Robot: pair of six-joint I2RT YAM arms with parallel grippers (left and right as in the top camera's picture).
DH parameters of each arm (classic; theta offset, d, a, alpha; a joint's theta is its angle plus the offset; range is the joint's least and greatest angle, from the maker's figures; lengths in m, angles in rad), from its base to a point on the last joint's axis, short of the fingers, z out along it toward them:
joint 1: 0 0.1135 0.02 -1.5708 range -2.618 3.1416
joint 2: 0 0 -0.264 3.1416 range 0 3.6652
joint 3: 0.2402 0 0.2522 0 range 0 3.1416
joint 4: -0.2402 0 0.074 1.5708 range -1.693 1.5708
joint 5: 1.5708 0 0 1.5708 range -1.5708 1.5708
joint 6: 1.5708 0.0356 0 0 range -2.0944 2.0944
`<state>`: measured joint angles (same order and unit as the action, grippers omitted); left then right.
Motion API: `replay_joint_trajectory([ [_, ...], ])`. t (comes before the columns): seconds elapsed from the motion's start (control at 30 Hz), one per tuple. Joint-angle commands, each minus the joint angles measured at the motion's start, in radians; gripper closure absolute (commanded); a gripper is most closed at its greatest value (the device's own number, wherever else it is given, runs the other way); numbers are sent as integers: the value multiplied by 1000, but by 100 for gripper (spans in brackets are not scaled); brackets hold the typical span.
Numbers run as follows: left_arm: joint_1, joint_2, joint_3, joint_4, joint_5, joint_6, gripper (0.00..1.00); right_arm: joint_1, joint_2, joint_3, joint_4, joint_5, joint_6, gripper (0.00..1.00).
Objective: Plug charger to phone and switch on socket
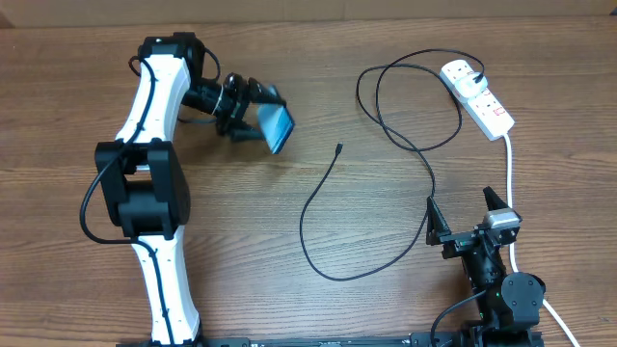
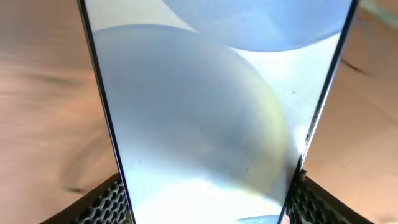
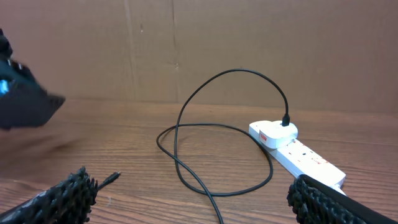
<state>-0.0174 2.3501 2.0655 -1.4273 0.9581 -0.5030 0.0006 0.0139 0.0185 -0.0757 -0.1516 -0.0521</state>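
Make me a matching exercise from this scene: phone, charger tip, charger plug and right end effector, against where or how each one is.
Things:
1 phone
2 charger tip
3 charger plug
4 right end effector

States:
A sitting in the socket
B open, holding nothing
C gripped by the left end effector
D lying loose on the table

Pairs: 1-C; 2-D; 3-A; 4-B

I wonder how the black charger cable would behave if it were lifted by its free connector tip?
The charger cable lies in loose curves and loops, so it would probably droop limply rather than hold its shape. It looks thin, so it is likely light. Its far end is plugged into the socket, so it may tug once the slack runs out.
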Motion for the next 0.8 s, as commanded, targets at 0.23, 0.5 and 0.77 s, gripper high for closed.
replay_joint_trajectory([
  [0.23,-125,-3,24,47,-806,48,32,-4,-11,-10,3,4,-9,0],
  [0.5,-231,-1,24,107,-1009,54,32,-4,-11,-10,3,4,-9,0],
  [0.77,-277,0,6,179,-1043,54,32,-4,-11,-10,3,4,-9,0],
])
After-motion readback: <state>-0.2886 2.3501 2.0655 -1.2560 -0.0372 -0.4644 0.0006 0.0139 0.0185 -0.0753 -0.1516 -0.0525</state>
